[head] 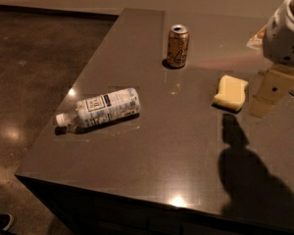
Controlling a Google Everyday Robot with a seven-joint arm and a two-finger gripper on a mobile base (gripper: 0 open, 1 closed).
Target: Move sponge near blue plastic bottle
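The gripper (270,93) hovers at frame right, just beside the sponge (230,93); it is fully open. It should centre over the sponge before grasping, then carry it left toward the blue plastic bottle (104,107).

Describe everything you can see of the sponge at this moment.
The sponge is a small pale yellow foam block, roughly rectangular with a notch at its upper right edge. It lies flat on the dark table, right of the can and nearer the camera. Nothing touches it; the gripper hangs just to its right, apart.
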